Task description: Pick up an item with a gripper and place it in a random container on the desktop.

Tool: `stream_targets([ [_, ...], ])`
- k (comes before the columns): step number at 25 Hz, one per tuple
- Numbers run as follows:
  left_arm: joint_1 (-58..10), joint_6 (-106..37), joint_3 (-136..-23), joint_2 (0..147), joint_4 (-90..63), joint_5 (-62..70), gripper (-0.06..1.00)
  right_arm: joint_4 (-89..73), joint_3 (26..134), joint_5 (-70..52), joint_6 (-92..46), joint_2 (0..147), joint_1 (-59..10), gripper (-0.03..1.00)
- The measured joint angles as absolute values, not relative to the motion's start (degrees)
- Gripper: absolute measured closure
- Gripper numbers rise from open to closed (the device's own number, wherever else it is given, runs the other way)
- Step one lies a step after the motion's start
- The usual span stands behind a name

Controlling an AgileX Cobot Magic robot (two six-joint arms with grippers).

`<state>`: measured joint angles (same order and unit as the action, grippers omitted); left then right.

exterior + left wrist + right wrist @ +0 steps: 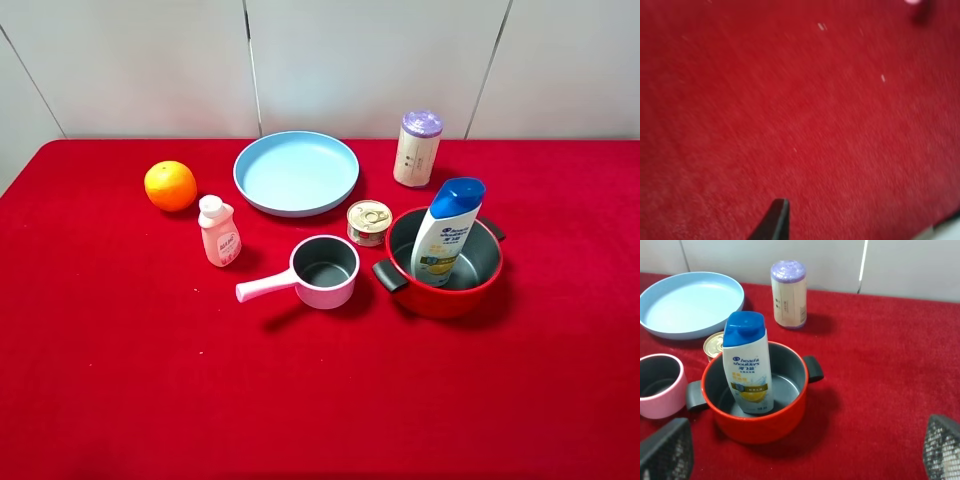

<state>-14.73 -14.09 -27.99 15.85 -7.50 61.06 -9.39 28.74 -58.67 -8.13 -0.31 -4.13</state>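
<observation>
The tall white shampoo bottle [445,232] with a blue flip cap stands upright inside the round red pot [443,297], leaning toward the pot's left wall. The right wrist view shows the same bottle [747,363] in the pot [771,425]. My right gripper [804,450] is open and empty, its two black fingertips [666,450] spread wide, set back from the pot on the near side. Of my left gripper only one black fingertip [774,222] shows, over bare red cloth. Neither arm appears in the exterior view.
On the red cloth are a light blue plate [296,172], a cylinder with a purple lid [417,148], a small tin can [369,222], a pink saucepan [322,272], a small pink-white bottle [219,231] and an orange [170,186].
</observation>
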Motion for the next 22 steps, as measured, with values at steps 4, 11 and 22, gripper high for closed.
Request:
stream_targets([
  [4, -7.84, -15.51, -27.99, 9.87, -8.34, 61.16, -0.05, -9.39, 28.74, -58.67, -8.13, -0.31, -4.13, 0.27],
  [11, -3.36, -15.85, -27.92, 2.17, -8.60, 61.56, -0.05, -9.39, 28.74, -58.67, -8.13, -0.31, -4.13, 0.27],
  [22, -3.23, -16.00, -27.92, -0.38, -8.71, 61.75, -0.05, -9.39, 28.74, -58.67, -8.13, -0.31, -4.13, 0.27],
])
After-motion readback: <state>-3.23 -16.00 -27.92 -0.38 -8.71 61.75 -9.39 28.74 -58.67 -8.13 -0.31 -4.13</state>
